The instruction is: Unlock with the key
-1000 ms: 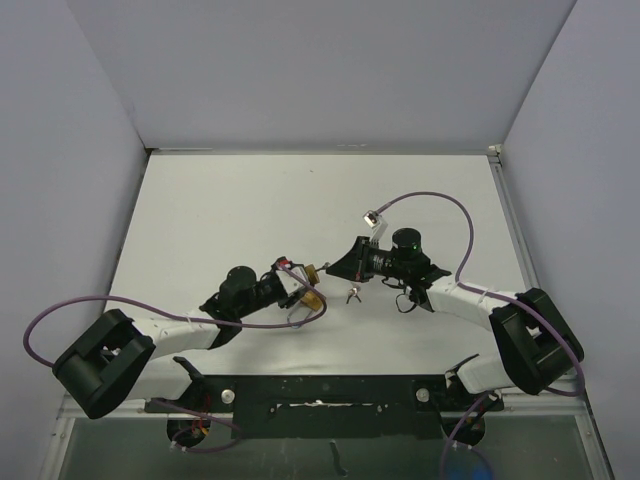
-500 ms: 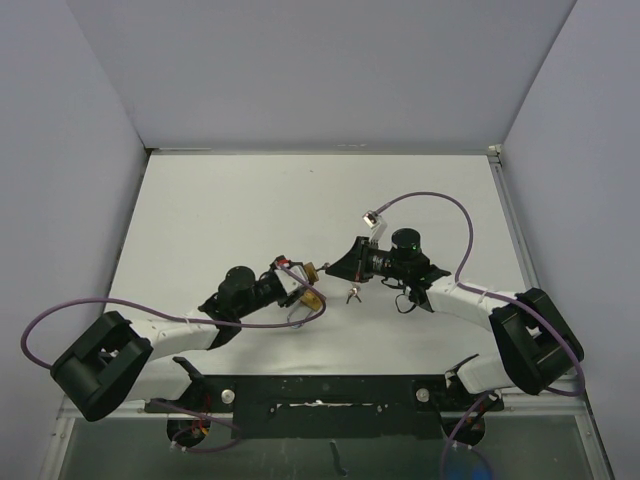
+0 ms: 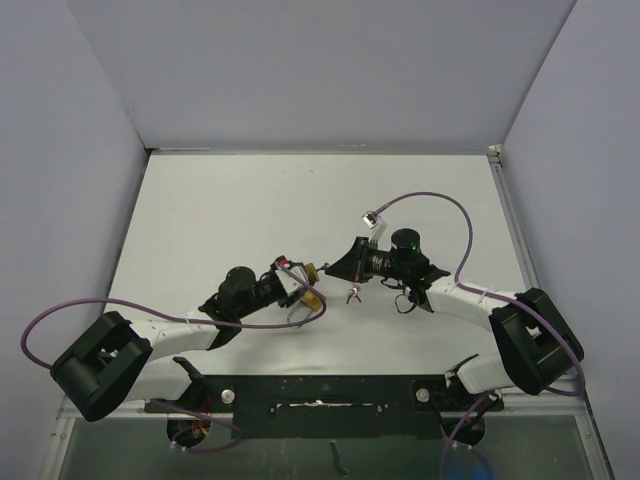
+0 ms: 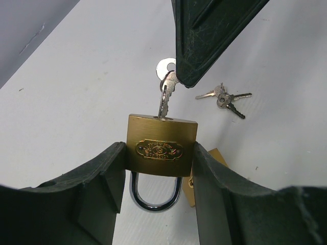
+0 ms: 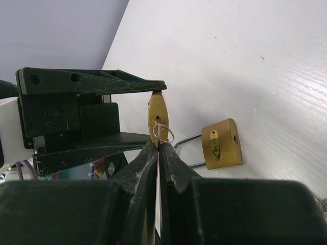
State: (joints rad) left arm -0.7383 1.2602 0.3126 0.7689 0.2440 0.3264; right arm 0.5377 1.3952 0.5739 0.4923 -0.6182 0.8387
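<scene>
Holding the padlock [image 4: 161, 145] clamped between my left fingers [image 4: 102, 189], shackle toward the wrist. My right fingers [image 5: 143, 168] are pinched shut on the key [image 4: 166, 94], its tip at the keyhole. A second padlock [image 5: 220, 143] and spare keys [image 4: 225, 98] lie on the desk [image 4: 76, 102].

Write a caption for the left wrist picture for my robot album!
Left gripper clamps a brass padlock while the right gripper holds a key at its keyhole.

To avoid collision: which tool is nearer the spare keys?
Right. The right tool, holding the key, is just beyond the spare keys; the left tool, holding the padlock, is farther left.
</scene>
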